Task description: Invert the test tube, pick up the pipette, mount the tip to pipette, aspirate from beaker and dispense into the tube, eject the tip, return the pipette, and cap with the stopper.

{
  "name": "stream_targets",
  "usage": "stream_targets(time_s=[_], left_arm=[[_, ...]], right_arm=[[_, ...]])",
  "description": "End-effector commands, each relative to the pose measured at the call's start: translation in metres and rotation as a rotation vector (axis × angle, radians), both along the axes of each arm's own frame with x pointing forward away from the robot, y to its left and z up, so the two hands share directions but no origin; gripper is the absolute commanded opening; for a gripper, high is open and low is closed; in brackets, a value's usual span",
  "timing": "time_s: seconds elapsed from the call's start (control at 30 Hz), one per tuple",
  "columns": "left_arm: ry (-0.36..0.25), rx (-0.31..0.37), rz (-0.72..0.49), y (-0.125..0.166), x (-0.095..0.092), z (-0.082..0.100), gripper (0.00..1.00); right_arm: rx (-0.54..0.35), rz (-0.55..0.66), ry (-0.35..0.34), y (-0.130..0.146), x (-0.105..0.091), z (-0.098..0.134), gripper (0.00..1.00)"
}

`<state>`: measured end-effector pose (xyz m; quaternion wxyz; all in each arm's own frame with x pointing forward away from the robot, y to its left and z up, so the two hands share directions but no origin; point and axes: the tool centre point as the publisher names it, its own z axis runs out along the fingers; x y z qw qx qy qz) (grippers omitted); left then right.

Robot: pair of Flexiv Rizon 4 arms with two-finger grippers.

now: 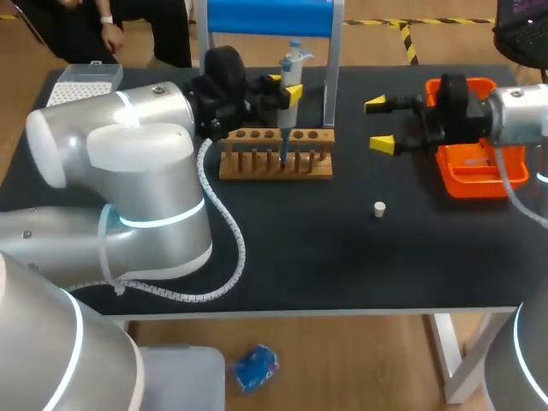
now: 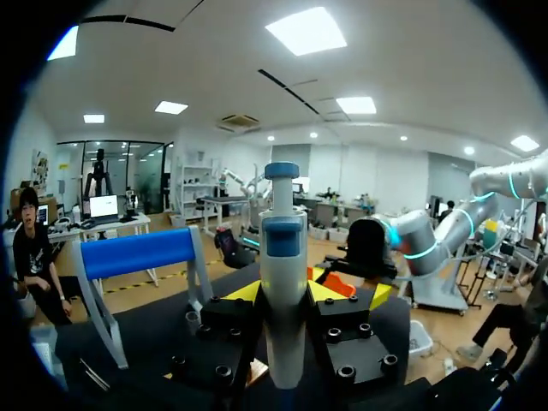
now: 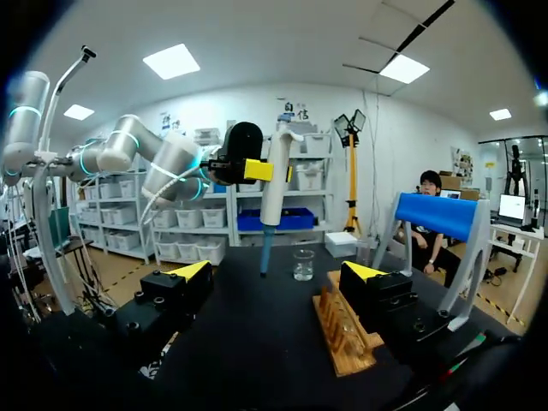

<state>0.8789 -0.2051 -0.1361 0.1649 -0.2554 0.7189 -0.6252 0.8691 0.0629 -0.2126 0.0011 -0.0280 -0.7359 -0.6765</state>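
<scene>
The stopper [image 1: 379, 208] lies loose on the table [image 1: 300, 257], at 4 o'clock of the rack [image 1: 257, 168]; capping is judged outstanding. Above the rack the pipette [image 1: 294, 62] is held upright, clamped between the fingers of the left gripper [image 1: 282, 86]. No tip is seen mounted, so mounting one is judged next. The right gripper [image 1: 378, 124], at 3 o'clock, is spread and empty. Tip ejection and pipette return are not yet done. No writing can be read.
</scene>
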Motion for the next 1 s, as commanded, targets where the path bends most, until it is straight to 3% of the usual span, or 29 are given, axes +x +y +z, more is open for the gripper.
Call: stream_targets(time_s=[0.03,0.1,0.37,1.0], left_arm=[[0.028,0.032,0.123,0.001,0.004,0.008,0.00],[0.058,0.055,0.158,0.005,0.012,0.010,0.00],[0.076,0.040,0.232,0.024,0.053,0.019,0.00],[0.076,0.040,0.232,0.024,0.053,0.019,0.00]], right_arm=[[-0.039,-0.075,0.008,-0.007,0.002,0.011,1.00],[-0.047,-0.088,0.008,-0.008,0.007,0.014,1.00],[-0.090,-0.177,0.001,-0.004,0.036,0.028,1.00],[-0.080,-0.176,0.001,-0.001,0.042,0.027,1.00]])
